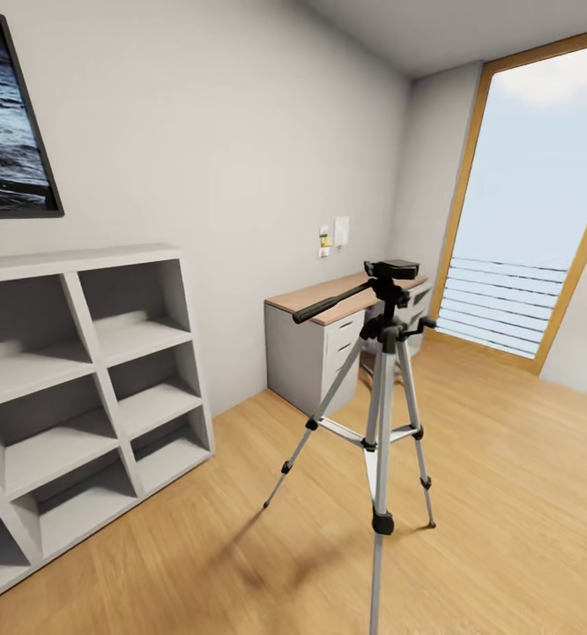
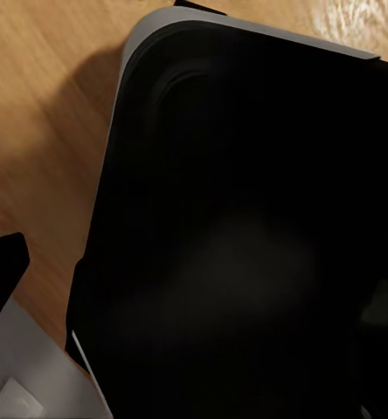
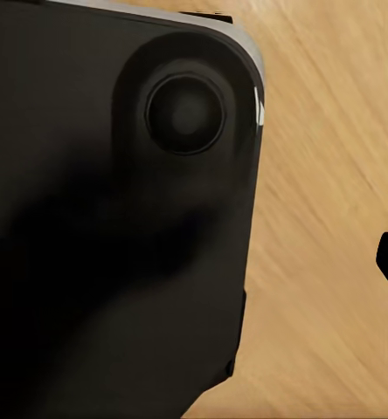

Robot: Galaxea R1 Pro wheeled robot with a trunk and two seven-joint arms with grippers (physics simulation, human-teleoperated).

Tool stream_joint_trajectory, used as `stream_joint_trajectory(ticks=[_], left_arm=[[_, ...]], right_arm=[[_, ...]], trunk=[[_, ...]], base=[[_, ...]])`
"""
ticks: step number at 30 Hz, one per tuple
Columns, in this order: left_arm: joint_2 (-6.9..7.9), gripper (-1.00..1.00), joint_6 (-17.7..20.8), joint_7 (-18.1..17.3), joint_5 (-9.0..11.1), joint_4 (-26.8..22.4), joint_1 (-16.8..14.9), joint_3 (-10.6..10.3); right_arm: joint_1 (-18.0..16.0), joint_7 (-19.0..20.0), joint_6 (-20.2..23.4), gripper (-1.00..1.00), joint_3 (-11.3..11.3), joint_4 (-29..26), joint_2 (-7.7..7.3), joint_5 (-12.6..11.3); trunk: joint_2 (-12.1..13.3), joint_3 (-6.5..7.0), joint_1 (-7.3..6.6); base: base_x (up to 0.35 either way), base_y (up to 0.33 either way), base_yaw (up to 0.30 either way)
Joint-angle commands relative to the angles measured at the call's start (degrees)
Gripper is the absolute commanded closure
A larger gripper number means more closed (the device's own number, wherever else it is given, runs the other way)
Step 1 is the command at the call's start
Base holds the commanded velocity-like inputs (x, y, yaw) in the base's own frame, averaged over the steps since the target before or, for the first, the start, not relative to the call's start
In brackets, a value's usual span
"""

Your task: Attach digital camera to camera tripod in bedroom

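in the head view the camera tripod [image 1: 382, 388] stands upright on the light wood floor [image 1: 505, 494] a little to the right of the picture's middle, its three silver legs spread: one reaches toward seven o'clock, one toward five o'clock, and the nearest runs straight down to six o'clock and off the lower edge. black joints mark each leg, and a short silver brace ties the legs together about halfway up. the black pan head [image 1: 390, 272] sits on top, flat and bare, with its side handle [image 1: 333, 302] pointing out toward nine o'clock and tilted slightly down. behind the tripod, against the pale grey wall [image 1: 241, 159], is a grey cabinet with a wooden top [image 1: 315, 339]; it stands apart from the legs. at nine o'clock a white open shelf unit with slanted dividers [image 1: 91, 388] stands against the same wall, and a dark framed picture [image 1: 11, 123] hangs above it at ten o'clock. at two o'clock a tall wood-framed window [image 1: 531, 203] shows pale sky and horizontal rails. both wrist views look down on a black, grey-edged part of the robot's own body [image 2: 246, 218] above the wood floor. whether the left or the right gripper is spread or closed, i cannot tell.
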Motion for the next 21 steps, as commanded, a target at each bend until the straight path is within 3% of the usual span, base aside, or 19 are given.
stream_joint_trajectory(ticks=[1,15,21], left_arm=[[0.00,-1.00,-0.11,0.02,0.06,-0.03,0.01,0.30],[0.00,-1.00,-0.11,-0.07,0.06,-0.03,0.00,0.21],[0.04,-1.00,-0.11,-0.07,0.06,-0.03,0.00,0.22]], right_arm=[[-0.02,-0.05,-0.15,-1.00,-0.06,0.02,-0.01,0.46],[-0.02,-0.03,-0.15,-1.00,-0.06,0.02,0.05,0.61],[-0.02,-0.02,-0.22,-1.00,0.28,0.01,0.20,0.84]], trunk=[[-0.02,-0.04,0.00],[-0.02,-0.04,0.00],[-0.02,-0.04,0.00]], base=[[0.000,0.000,-0.246],[0.013,0.000,-0.216],[0.150,0.000,-0.065]])
